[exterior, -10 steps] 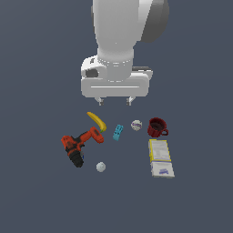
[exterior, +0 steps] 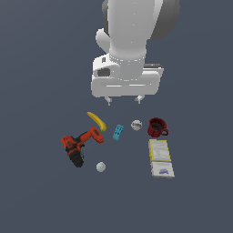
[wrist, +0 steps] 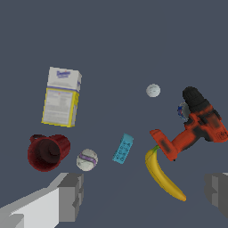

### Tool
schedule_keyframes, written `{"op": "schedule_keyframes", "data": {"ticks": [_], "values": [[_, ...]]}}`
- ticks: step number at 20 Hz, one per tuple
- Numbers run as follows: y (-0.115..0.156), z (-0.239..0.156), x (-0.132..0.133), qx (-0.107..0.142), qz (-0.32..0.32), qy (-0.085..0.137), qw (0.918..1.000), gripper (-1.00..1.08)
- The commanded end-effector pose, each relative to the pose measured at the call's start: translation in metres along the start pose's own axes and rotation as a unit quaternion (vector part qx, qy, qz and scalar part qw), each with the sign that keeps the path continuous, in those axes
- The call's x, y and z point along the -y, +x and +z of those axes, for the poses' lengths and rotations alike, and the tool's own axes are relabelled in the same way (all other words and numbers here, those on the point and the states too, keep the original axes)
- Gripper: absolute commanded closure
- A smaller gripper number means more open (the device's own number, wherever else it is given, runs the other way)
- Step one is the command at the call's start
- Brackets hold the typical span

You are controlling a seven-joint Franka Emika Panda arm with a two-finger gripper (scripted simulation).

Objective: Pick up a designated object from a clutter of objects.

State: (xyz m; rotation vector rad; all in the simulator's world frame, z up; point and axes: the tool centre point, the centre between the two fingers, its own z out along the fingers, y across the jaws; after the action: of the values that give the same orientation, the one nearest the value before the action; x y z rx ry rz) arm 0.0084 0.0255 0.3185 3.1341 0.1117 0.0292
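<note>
Ext view: my gripper (exterior: 123, 100) at frame centre, fingers spread, nothing held. Marked ball (exterior: 136, 124) just below, btw teal block (exterior: 118, 132) and red mug (exterior: 157, 127); mug upright.
Wrist view: ball (wrist: 87, 160) beside mug (wrist: 47, 152), mug interior looks empty.

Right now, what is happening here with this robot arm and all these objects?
The arm's gripper hangs open above the clutter and holds nothing. Its target, the small marked ball, lies untouched between the teal block and the red mug. The banana, drill, box and white lump lie around them.
</note>
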Motion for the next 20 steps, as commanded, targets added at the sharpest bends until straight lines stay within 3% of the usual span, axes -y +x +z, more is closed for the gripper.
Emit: {"op": "schedule_keyframes", "data": {"ticks": [1, 11, 20], "values": [[0.000, -0.002, 0.008, 0.000, -0.007, 0.002, 1.0000, -0.92], [-0.001, 0.012, 0.012, 0.000, 0.010, 0.001, 1.0000, -0.92], [-0.007, 0.060, 0.031, 0.002, 0.063, -0.001, 0.9980, -0.92]]}}
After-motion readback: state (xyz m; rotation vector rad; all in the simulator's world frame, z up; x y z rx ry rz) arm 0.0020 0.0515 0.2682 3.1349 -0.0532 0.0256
